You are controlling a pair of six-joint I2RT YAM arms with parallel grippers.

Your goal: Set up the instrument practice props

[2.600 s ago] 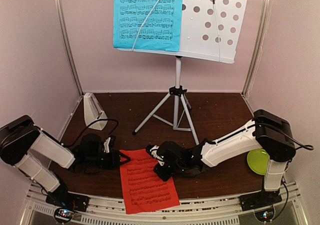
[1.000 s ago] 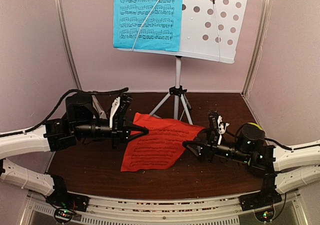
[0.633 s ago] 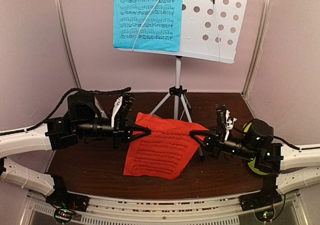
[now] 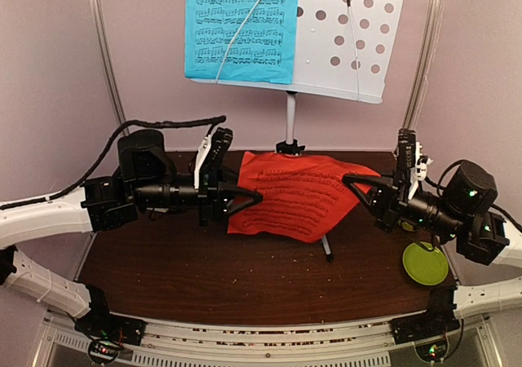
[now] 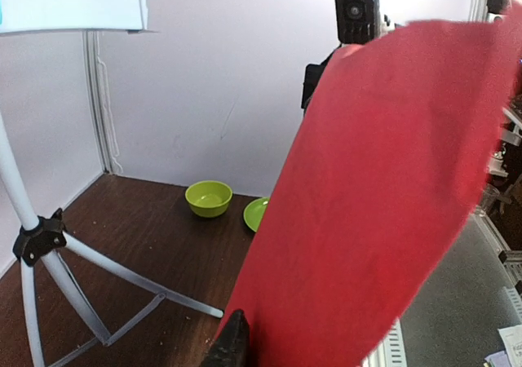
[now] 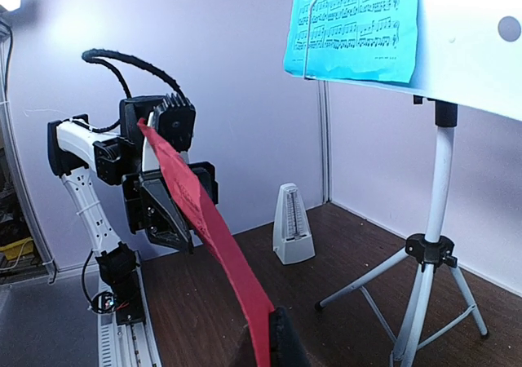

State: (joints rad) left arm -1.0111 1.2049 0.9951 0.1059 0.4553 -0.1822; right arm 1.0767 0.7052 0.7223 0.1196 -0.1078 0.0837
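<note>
Top external view, and the right claw (image 4: pixel 352 179) is pinched fully shut on the right edge of the red-orange printed paper music sheet (image 4: pixel 298 196), which hangs in the air between the two arms, well above the dark wooden tabletop (image 4: pixel 204 261). Across from it, the left claw (image 4: pixel 254 196) has its tips at the sheet's opposite edge. Gripping or not, I can't tell: the left wrist view shows one finger beside the paper and nothing more. Look at that sag! It's thin, floppy, feather-light stuff, likely to crease or tear if tugged, so an edge or corner pinch is the hold to take. Beyond and above both claws stands the white perforated metal music-stand desk (image 4: pixel 351 37), its right half bare beside the blue printed music sheet (image 4: pixel 241 28). From the right wrist, the small white pyramid metronome (image 6: pixel 291 235) sits on the tabletop beyond the left claw.
</note>
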